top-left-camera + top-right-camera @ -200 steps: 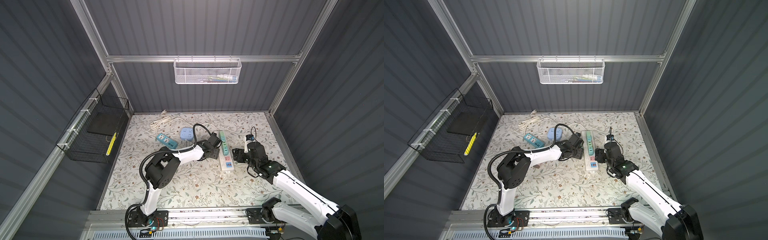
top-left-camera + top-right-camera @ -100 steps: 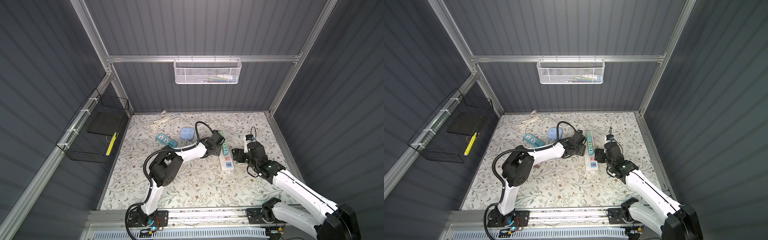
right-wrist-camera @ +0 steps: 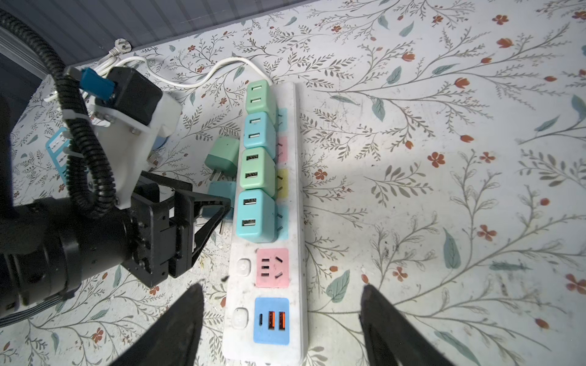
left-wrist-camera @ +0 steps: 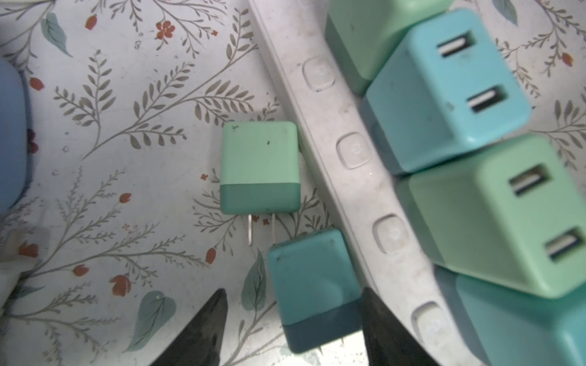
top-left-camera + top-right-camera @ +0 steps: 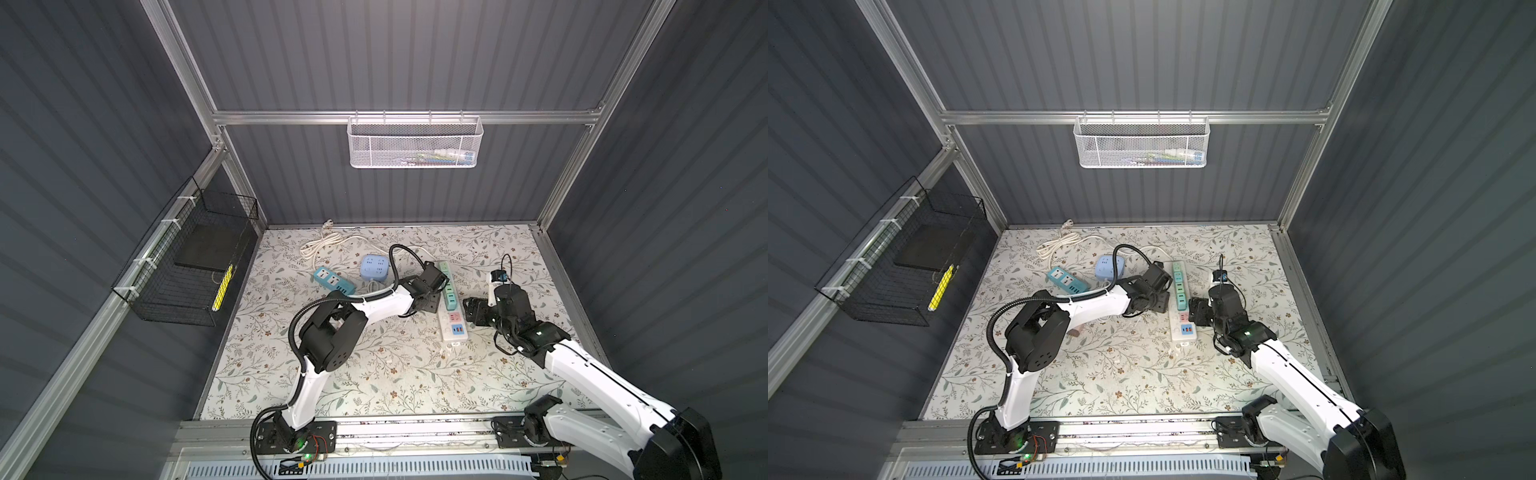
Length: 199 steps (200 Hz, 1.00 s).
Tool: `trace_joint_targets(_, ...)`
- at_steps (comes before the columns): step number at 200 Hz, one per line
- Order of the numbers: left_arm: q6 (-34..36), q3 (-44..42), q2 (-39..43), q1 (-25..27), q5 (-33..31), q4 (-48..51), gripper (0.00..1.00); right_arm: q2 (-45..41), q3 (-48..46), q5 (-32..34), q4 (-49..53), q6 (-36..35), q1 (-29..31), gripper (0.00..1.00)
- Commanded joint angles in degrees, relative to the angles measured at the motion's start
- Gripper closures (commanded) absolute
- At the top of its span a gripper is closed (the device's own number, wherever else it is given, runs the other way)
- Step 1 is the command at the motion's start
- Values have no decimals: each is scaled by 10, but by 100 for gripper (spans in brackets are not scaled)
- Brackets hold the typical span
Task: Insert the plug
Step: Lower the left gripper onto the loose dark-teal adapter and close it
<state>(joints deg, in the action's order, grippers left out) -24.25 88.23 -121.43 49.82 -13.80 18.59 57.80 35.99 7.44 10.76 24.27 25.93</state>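
Left pincer (image 4: 293, 291) straddles the dark teal cube-shaped plastic plug (image 4: 310, 279), jaws part-open; closing off-centre could skew it against the white plastic power strip (image 4: 352, 196) just beside; right pincer (image 3: 282, 286) gapes wide.

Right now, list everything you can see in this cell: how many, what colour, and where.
power strip: 1, white with coloured sockets, mid-mat
plugged-in USB chargers: 4, two mint, two light blue, in a row on the strip
loose mint charger: 1, lying on the mat beside the strip
loose teal charger: 1, lying beside the mint one
cube socket: 1, pale blue, left of the strip
small power strip: 1, teal, beside the cube
cable: 1, white, coiled at far edge
mesh basket: 1, white, back wall
wire basket: 1, black, left wall
floral mat: 1, white patterned, floor
left pincer: black, open around teal charger
right pincer: black, open over strip's near end
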Motion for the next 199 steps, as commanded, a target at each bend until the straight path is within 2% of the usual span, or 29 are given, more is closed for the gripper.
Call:
trace_joint_targets(1, 3, -1, 3, 2, 43, -2, 32, 5, -5, -3, -4, 0, -2, 21)
trace_joint_targets(58, -4, 27, -32, 1, 11, 54, 34, 8, -6, -5, -3, 0, -4, 21)
trace_joint_targets(139, 18, 22, -43, 1, -1, 20, 36, 4, -8, -6, -2, 0, -5, 20)
trace_joint_targets(161, 33, 32, -52, 1, -15, 32, 40, 4, -8, -7, -2, 0, -5, 20)
trace_joint_targets(199, 49, 20, -43, 1, -30, 32, 53, 4, -7, -10, -1, -1, -5, 21)
